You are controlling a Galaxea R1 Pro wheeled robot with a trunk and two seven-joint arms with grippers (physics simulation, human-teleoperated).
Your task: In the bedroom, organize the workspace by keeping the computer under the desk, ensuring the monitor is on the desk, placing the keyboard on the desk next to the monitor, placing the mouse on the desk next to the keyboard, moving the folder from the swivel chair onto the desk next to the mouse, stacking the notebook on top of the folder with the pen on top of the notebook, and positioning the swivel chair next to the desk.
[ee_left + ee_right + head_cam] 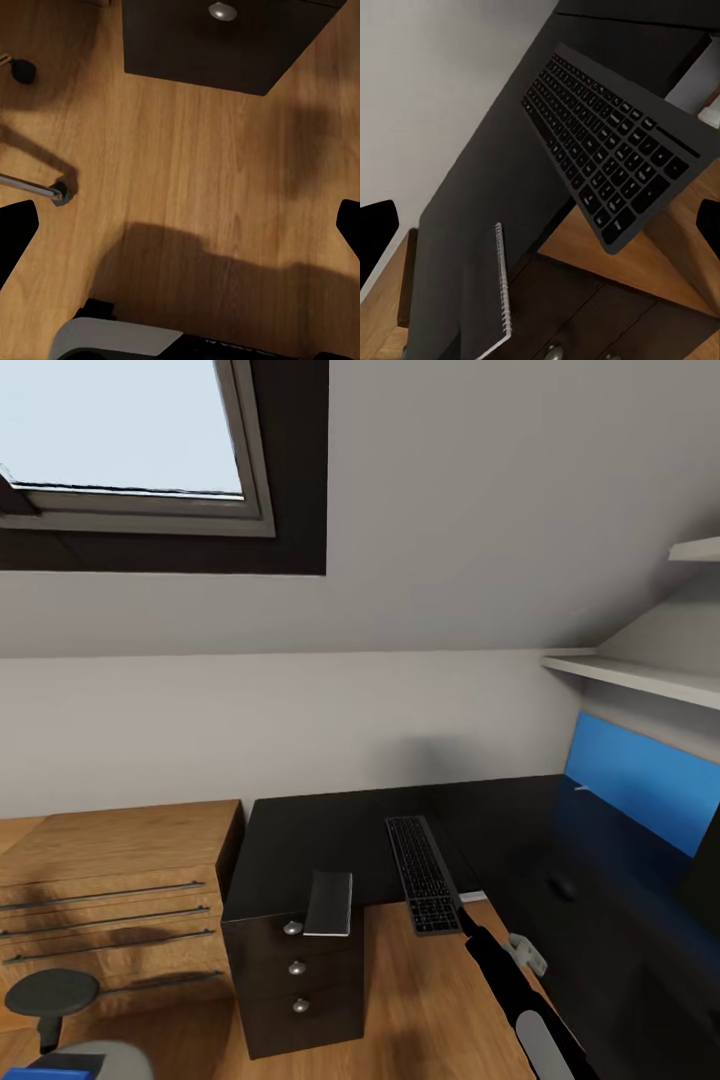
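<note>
glossy black desk (330, 840) (keyboard (422, 872) overhanging) under a sloped ceiling.

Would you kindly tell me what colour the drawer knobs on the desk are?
Silver: three round knobs on the glossy black desk drawers, clearest in the head view.

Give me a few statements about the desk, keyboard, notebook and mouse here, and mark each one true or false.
1. The keyboard hangs partly over the desk edge. True.
2. The notebook lies on the floor. False: it rests on the desk's corner, above the drawers.
3. The mouse sits on the desk. True.
4. The notebook is stacked on the keyboard. False: they lie apart.
5. The right gripper grips the keyboard. False: its fingers are spread, holding nothing.
</note>
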